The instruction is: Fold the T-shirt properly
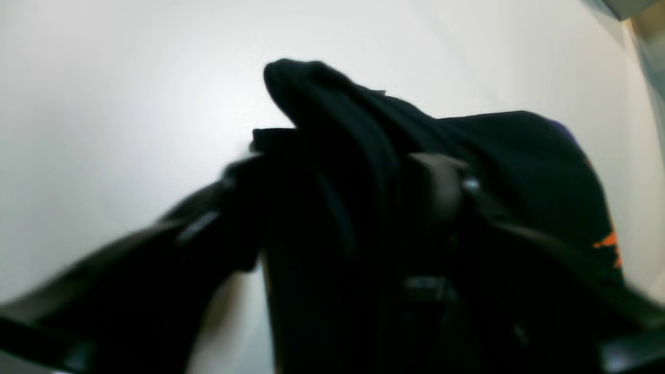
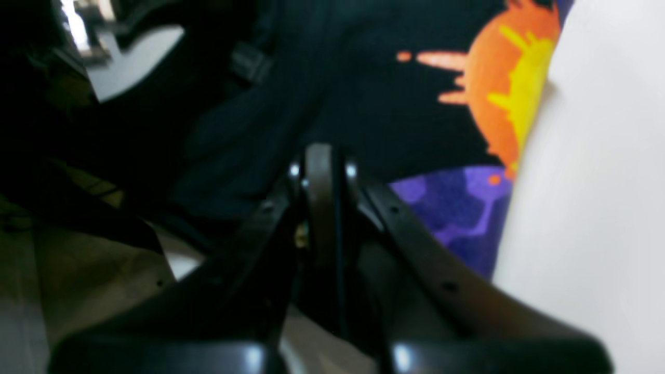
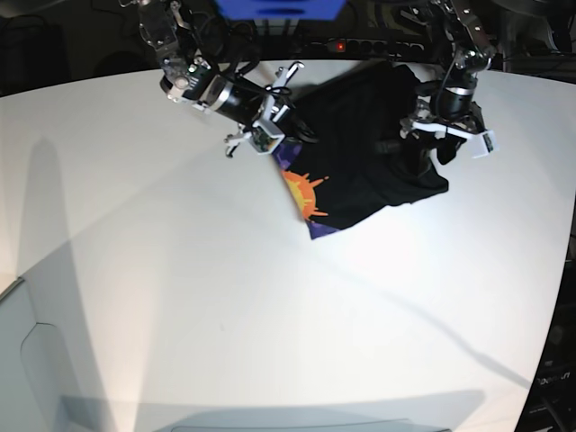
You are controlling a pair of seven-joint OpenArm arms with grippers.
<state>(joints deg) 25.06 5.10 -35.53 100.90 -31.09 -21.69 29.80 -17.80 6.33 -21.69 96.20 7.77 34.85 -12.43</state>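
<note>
The T-shirt point(image 3: 364, 157) lies bunched on the white table point(image 3: 225, 297), up at the far edge, a black heap with its printed side partly showing. The orange sun point(image 3: 304, 193) and a strip of purple print point(image 3: 319, 225) peek out at the shirt's near corner.

The right gripper point(image 3: 274, 144) sits at the shirt's edge just above the sun. From the right wrist view its fingers point(image 2: 319, 176) are pressed together, with the black cloth and the sun right in front of them; whether any fabric is caught between them, I cannot tell.

On the opposite side of the shirt, the left gripper point(image 3: 423, 144) is down in the dark folds. The left wrist view shows its fingers point(image 1: 439, 187) apart, a thick ridge of black cloth between them, bulging up beyond the tips. Whether they grip that ridge, I cannot tell.
</note>
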